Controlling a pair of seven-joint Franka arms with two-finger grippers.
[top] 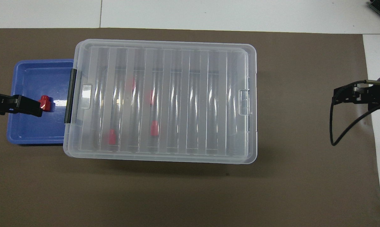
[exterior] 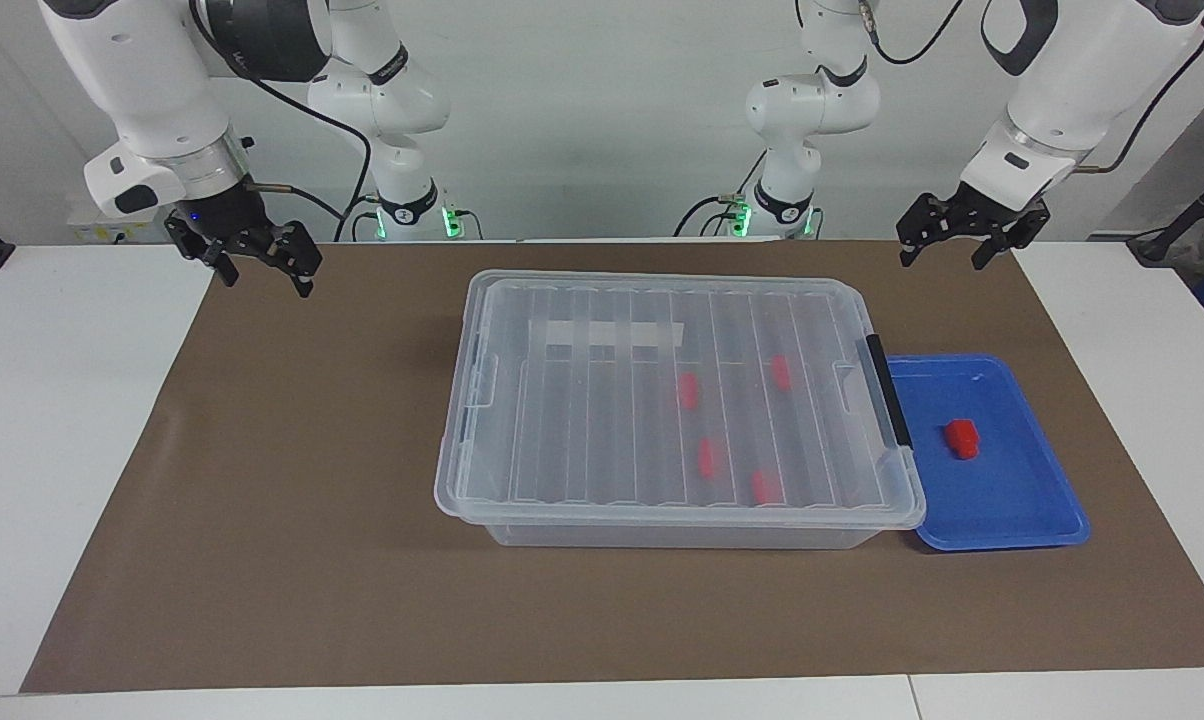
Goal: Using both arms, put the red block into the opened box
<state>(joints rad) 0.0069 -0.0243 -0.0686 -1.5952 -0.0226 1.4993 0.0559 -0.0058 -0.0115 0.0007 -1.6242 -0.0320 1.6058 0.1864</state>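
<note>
One red block (exterior: 960, 438) (top: 45, 102) lies in a shallow blue tray (exterior: 1012, 500) (top: 32, 75) beside the box's black latch. The box (exterior: 662, 535) (top: 164, 159) is a large clear bin in the middle of the mat, with its ribbed lid (exterior: 612, 420) lying shut on it. Several more red blocks show through the lid. My left gripper (exterior: 947, 255) (top: 22, 105) hangs open high above the tray's outer edge, holding nothing. At the right arm's end, my right gripper (exterior: 267, 278) (top: 335, 96) hangs open over the mat's edge, well apart from the box.
A brown mat (exterior: 312, 500) covers most of the white table (exterior: 62, 450). The tray touches the box at the left arm's end. A black cable (top: 338, 126) loops down from the right gripper.
</note>
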